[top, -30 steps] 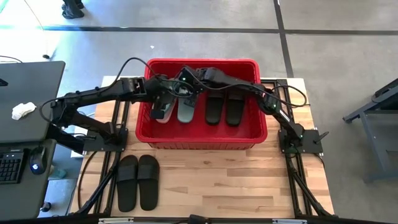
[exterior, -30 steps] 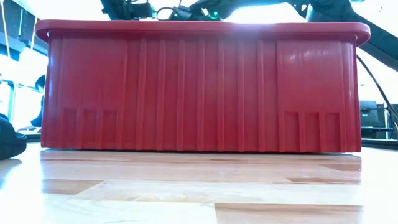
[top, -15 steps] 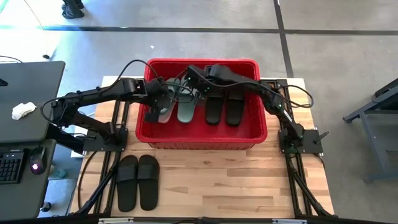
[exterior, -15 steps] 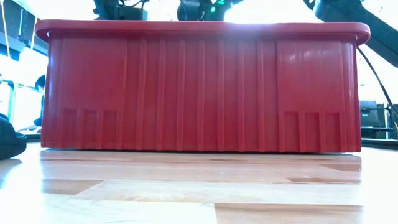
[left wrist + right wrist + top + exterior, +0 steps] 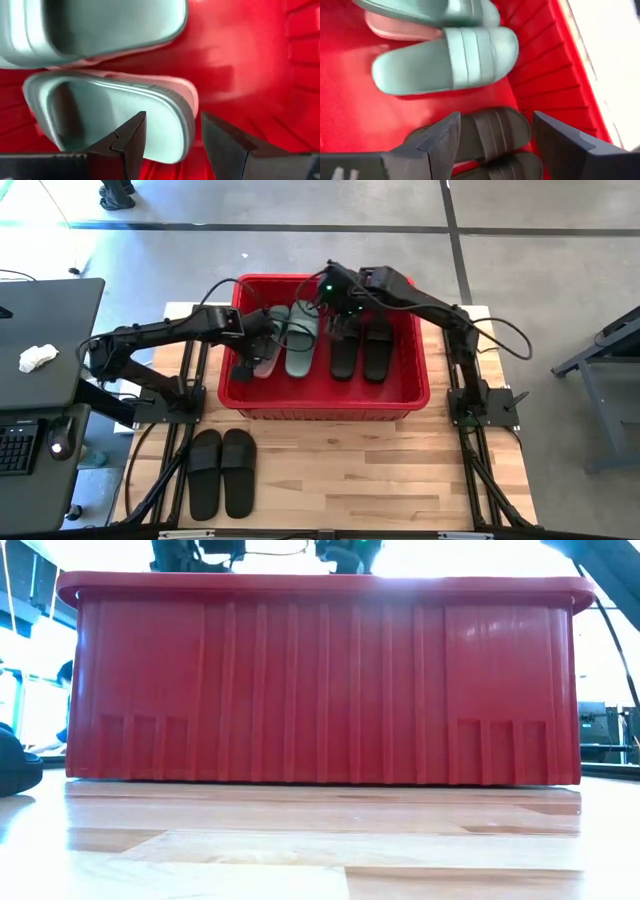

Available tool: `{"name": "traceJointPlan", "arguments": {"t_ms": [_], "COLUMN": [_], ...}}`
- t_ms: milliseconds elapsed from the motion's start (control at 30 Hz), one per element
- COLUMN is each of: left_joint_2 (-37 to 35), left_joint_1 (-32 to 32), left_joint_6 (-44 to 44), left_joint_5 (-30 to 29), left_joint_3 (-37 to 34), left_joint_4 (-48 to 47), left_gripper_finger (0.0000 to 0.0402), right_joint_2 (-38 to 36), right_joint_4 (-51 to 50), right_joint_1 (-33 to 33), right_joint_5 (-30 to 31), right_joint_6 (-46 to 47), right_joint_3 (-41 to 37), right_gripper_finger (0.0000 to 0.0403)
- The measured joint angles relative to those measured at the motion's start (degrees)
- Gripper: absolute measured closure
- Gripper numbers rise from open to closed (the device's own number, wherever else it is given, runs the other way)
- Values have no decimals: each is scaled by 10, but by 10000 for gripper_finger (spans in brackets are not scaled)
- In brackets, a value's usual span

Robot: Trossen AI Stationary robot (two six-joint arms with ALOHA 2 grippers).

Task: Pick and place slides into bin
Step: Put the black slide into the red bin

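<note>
The red bin stands on the far half of the table and fills the low view. In it lie two sage-green slides and two black slides. A pale pink slide shows under the green ones. My left gripper is open low inside the bin, its fingers over the heel end of a green slide. My right gripper is open and empty above the bin's far part, over a black slide. My left gripper has one finger in front of the green slide's heel end and the other beside it over the bin's floor. I cannot tell whether it touches the slide. The slide lies on top of the pink one.
A black pair of slides lies on the near left of the wooden table; one shows at the left edge of the low view. A dark desk with a keyboard stands left of the table. Bare wood lies near and right of the bin.
My right gripper has drawn back from above the green slides toward the table's right and far edge. My left gripper has moved a little toward the bin's left wall. The left green slide, tipped a second ago, is still tipped.
</note>
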Motion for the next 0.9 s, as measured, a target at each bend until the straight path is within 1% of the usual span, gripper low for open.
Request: {"name": "traceJointPlan", "arguments": {"t_ms": [67,167,400,500,600,767,900], "left_joint_2": [17,41,80,86,89,89,89], "left_joint_1": [1,0,0,0,0,0,0], "left_joint_6": [4,8,-3,-3,-2,-2,1], "left_joint_5": [-10,-23,-22,-9,7,23,34], "left_joint_3": [0,0,0,0,0,0,0], "left_joint_4": [-1,7,17,20,27,43,46], "left_gripper_finger": [229,229,229,229,229,229,229], "right_joint_2": [-9,-19,-21,-21,-21,-21,-21], "right_joint_4": [3,7,0,0,0,0,-1], "right_joint_1": [0,0,0,0,0,0,0], "right_joint_5": [-17,-33,-78,-85,-86,-86,-86], "right_joint_6": [-6,-14,-14,-14,-17,-19,-19], "right_joint_3": [0,0,0,0,0,0,0], "right_gripper_finger": [177,203,300,339,369,399,399]}}
